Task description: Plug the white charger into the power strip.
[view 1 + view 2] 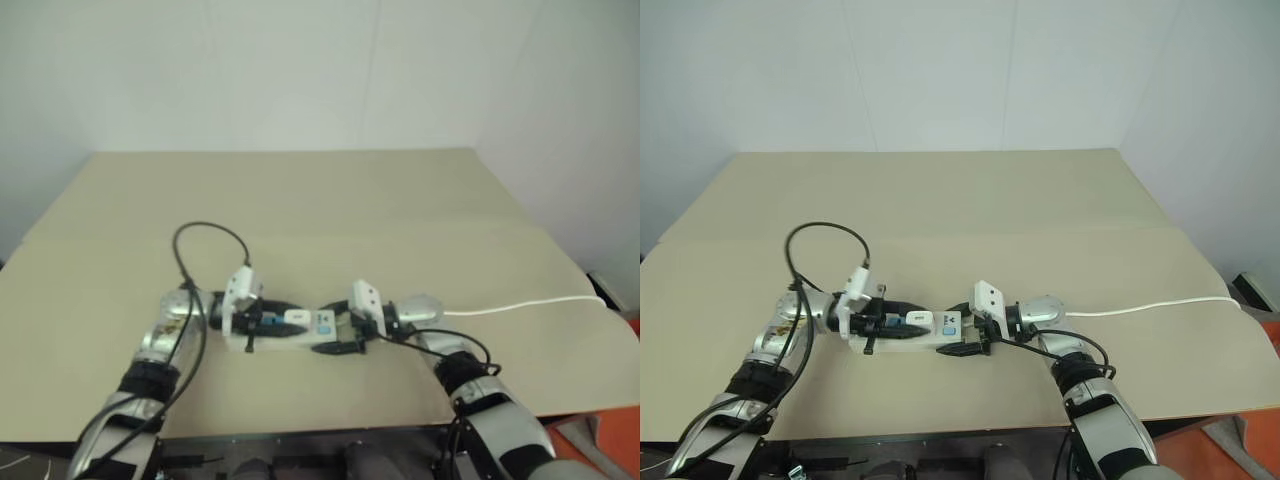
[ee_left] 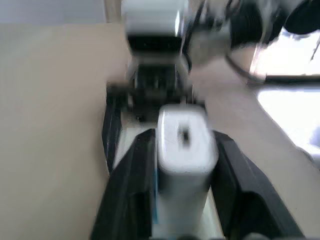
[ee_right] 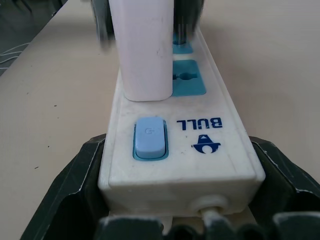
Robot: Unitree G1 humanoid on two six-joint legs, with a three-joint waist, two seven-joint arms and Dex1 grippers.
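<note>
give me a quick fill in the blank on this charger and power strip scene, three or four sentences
1. The white charger stands upright on the ____, next to its blue switch.
2. The right claw has one black finger on each side of the strip's ____ end.
3. The left claw has its fingers on either side of the ____.
4. A thin white cord trails from the strip across the ____.

Missing words: power strip; switch; white charger; table
</note>
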